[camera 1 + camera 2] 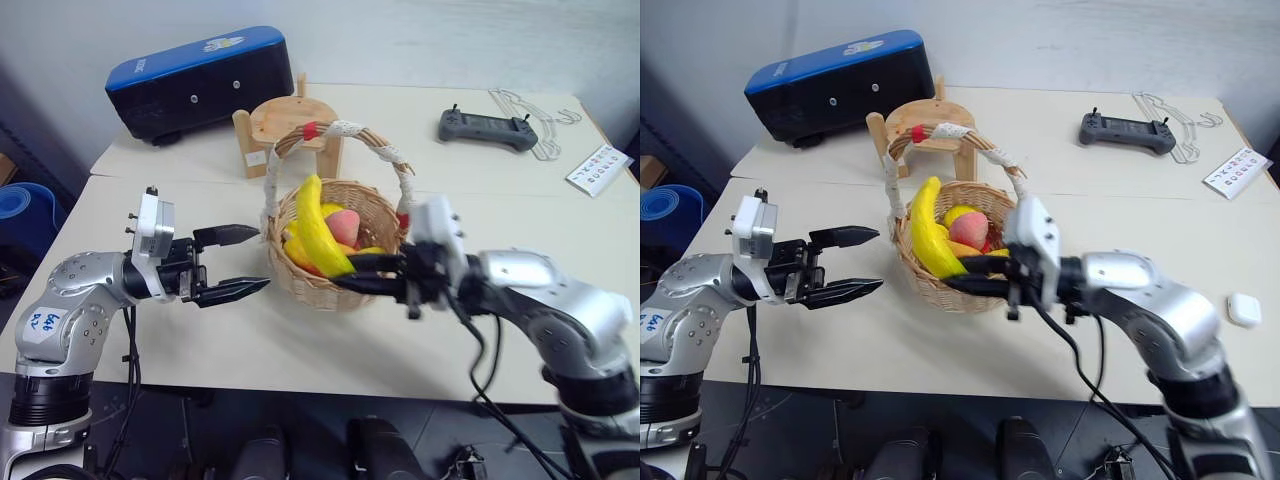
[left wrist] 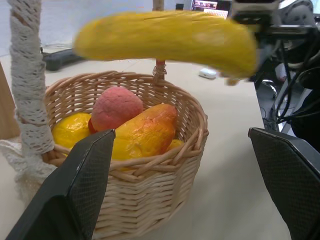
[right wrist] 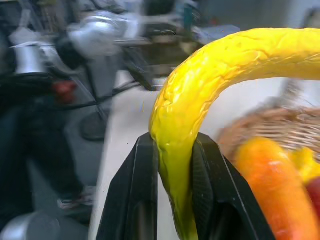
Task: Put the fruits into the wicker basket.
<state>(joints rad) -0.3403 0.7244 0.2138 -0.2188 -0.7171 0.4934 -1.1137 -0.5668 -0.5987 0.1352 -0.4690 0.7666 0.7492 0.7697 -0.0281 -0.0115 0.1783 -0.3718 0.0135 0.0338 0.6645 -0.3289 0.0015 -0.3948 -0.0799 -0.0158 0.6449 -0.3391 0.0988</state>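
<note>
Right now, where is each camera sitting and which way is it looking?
Left eye view: on the head, looking down over both arms at the wicker basket on the table.
Right eye view: beside it, same scene.
Left wrist view: on the left arm, past its open fingers at the basket.
Right wrist view: on the right arm, along fingers clamping the banana.
Shared: every view shows banana and basket.

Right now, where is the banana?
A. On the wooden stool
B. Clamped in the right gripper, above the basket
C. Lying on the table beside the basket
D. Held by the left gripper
B. The right gripper is shut on the lower end of the banana, which stands above the wicker basket; the left gripper is open and empty beside it.
</note>
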